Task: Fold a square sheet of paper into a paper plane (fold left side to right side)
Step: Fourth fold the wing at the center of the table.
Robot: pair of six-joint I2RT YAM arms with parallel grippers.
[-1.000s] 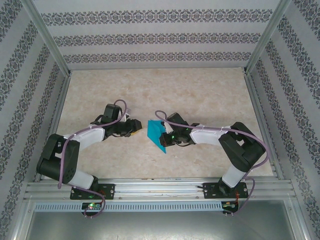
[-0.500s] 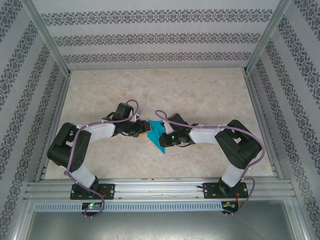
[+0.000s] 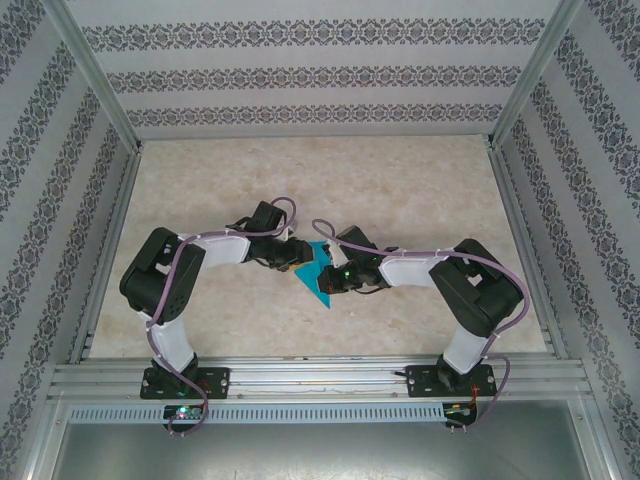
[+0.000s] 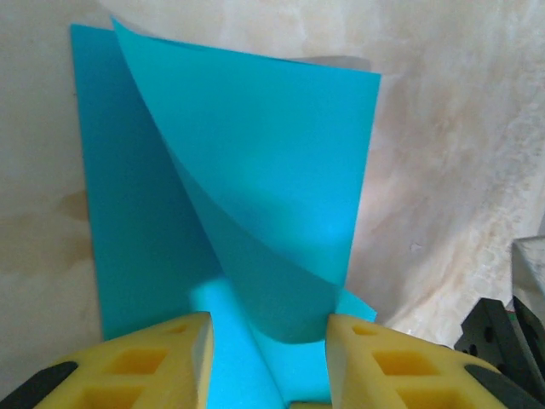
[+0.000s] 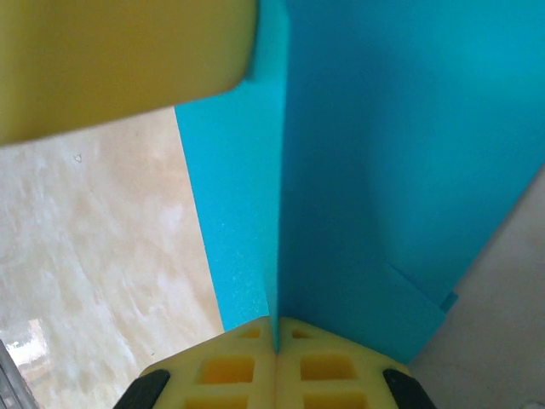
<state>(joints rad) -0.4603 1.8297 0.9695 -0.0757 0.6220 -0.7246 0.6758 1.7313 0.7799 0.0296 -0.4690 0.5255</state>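
Observation:
The square sheet of paper [image 3: 318,283] is teal-blue and partly folded, lying mid-table between both arms. In the left wrist view one layer lies flat while a flap of the paper [image 4: 264,170] curls upward. My left gripper [image 4: 269,341] is open, and the flap's lower end sits between its yellow fingers [image 4: 145,362]. In the right wrist view the paper [image 5: 392,170] stands on edge, and my right gripper [image 5: 277,332] is shut on its near edge. The left gripper [image 3: 297,262] and right gripper [image 3: 330,274] meet at the sheet. The paper plane is only partly folded.
The beige marbled table [image 3: 400,180] is ringed by patterned walls and aluminium posts [image 3: 105,90]. A metal rail [image 3: 320,378] runs along the near edge under the arm bases. The left gripper's finger [image 5: 119,60] hangs close over the right gripper.
My left arm has swung right, bringing its gripper from beside the paper onto the raised flap. The right gripper has stayed shut on the sheet.

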